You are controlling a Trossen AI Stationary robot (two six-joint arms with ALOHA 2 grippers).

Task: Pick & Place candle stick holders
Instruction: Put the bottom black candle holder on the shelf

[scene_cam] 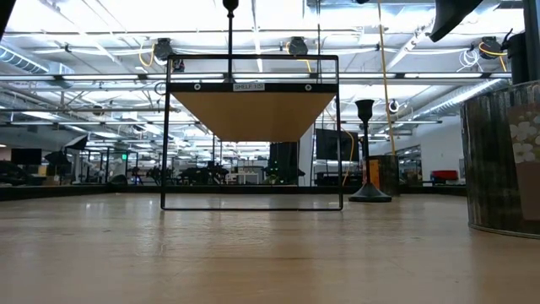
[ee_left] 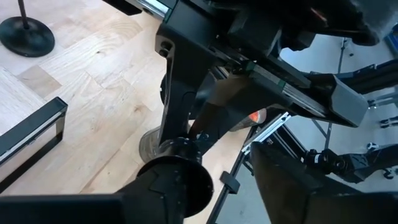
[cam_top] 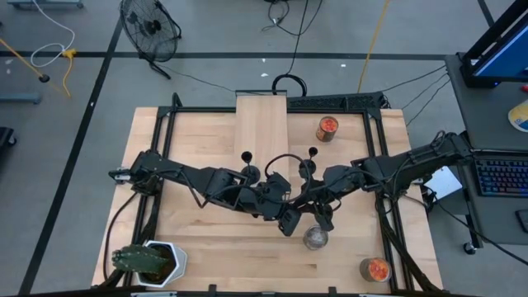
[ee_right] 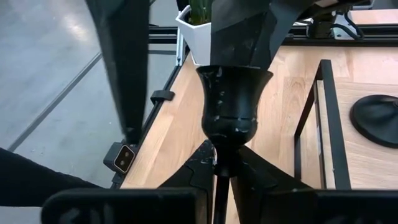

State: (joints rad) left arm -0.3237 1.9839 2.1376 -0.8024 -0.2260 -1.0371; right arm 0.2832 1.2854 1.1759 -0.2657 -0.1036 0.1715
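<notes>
Candle stick holder point(ee_right: 235, 106) is pinched at its stem by the right gripper point(ee_right: 219, 163) mid-tabletop point(cam_top: 223, 247), apparently a handover; left jaws' state unclear; next, carrying to placement.

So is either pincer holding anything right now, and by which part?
The right pincer grips a black metal candle stick holder by its thin stem, just below the cup top. Whether the left pincer, close beside it, also holds it cannot be told.

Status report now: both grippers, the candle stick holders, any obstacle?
Right gripper shut on candle stick holder, mid-table. Left gripper close beside it, grip unclear. Two holders stand behind. Silvery jar just below.
</notes>
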